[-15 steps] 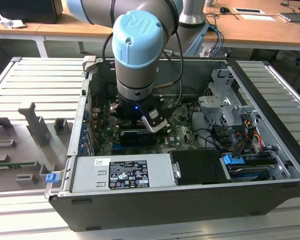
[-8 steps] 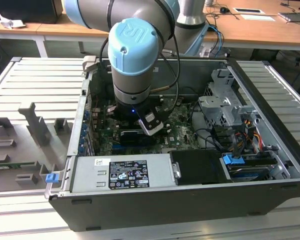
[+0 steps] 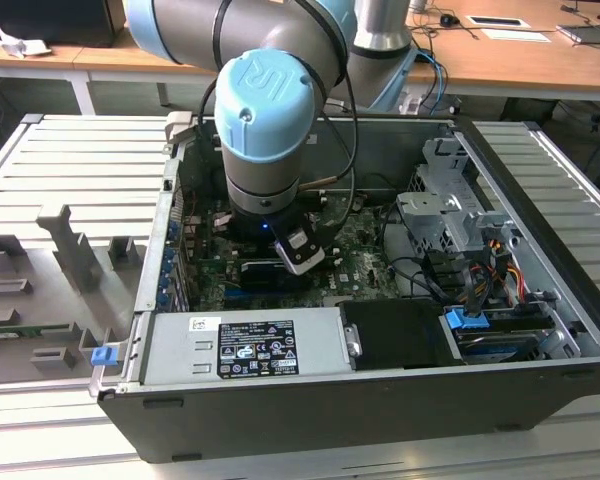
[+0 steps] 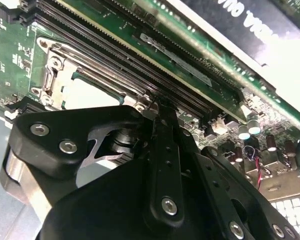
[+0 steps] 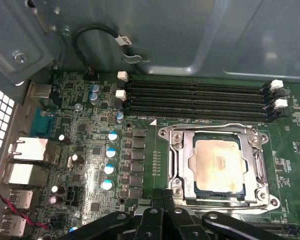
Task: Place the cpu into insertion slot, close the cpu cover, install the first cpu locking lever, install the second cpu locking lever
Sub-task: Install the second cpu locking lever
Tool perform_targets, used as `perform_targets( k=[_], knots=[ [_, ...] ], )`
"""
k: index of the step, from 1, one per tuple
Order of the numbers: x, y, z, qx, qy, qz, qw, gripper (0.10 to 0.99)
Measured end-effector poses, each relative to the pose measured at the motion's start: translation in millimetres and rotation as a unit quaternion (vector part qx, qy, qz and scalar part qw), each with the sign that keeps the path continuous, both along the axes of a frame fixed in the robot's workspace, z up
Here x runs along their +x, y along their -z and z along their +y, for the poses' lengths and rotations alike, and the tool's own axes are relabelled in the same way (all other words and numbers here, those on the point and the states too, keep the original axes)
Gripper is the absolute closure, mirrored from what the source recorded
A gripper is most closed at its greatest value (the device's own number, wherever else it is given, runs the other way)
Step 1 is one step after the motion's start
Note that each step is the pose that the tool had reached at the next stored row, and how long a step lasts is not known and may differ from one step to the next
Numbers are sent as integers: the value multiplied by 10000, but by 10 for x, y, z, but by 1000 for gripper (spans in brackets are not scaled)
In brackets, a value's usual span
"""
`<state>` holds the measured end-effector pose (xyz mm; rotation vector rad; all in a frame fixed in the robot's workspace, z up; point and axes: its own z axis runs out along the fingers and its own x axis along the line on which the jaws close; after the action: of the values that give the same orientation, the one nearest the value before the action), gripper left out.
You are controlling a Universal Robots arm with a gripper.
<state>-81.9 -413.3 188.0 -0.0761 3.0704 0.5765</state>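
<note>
First wrist view — 1 cpu (image 5: 217, 165) under 1 cpu cover (image 5: 177, 150); pincer (image 5: 162, 202) pressed together.

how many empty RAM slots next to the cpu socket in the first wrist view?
4, all empty, in a row of parallel black RAM slots running along the far side of the cpu cover, between it and the case wall. White latch clips show at both ends. Others may sit out of frame.
</note>
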Motion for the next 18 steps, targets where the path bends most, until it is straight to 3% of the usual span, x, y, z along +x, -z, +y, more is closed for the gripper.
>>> perform_targets(
  k=[10, 18],
  knots=[
    [-23, -49, 0, 0, 0, 0, 10000, 980],
    [-26, -146, 0, 0, 1, 1, 10000, 980]
  ],
)
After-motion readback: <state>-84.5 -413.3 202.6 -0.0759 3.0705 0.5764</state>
